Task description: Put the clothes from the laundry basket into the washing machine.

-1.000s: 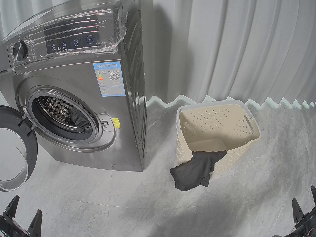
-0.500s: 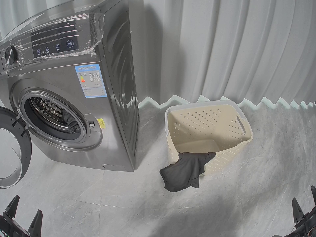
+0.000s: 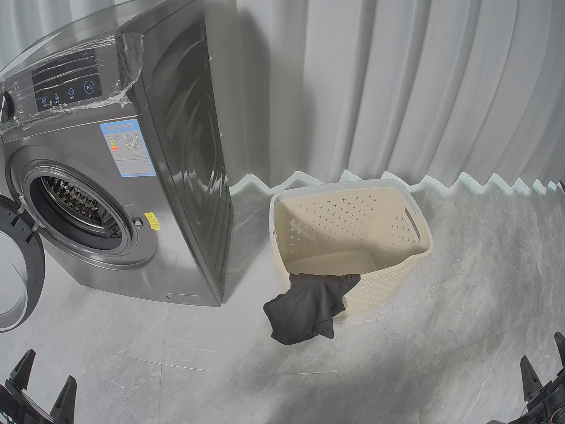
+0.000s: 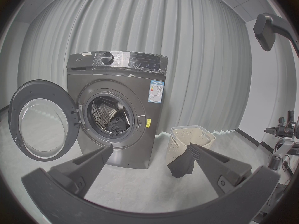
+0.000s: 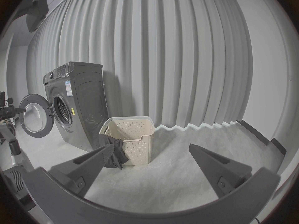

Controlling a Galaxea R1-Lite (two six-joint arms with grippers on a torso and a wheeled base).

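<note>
A cream laundry basket (image 3: 412,231) stands on the floor to the right of the grey washing machine (image 3: 170,148). A dark grey garment (image 3: 306,307) hangs over the basket's near rim and spills onto the floor. The machine's round door (image 3: 17,278) is swung open, and in the left wrist view another dark garment (image 4: 116,125) lies inside the drum (image 4: 104,112). My left gripper (image 3: 42,381) is low at the near left, open and holding nothing. My right gripper (image 3: 544,366) is low at the near right, open and holding nothing. Both are well short of the basket.
White pleated curtains (image 3: 382,72) hang behind the machine and basket. Grey marble floor (image 3: 176,348) spreads between me and them. The open door juts out to the machine's left. My right arm shows off to the right in the left wrist view.
The whole head view has shifted, so the machine and basket slide leftward in the picture: the camera moved. The grippers keep their places at the bottom corners.
</note>
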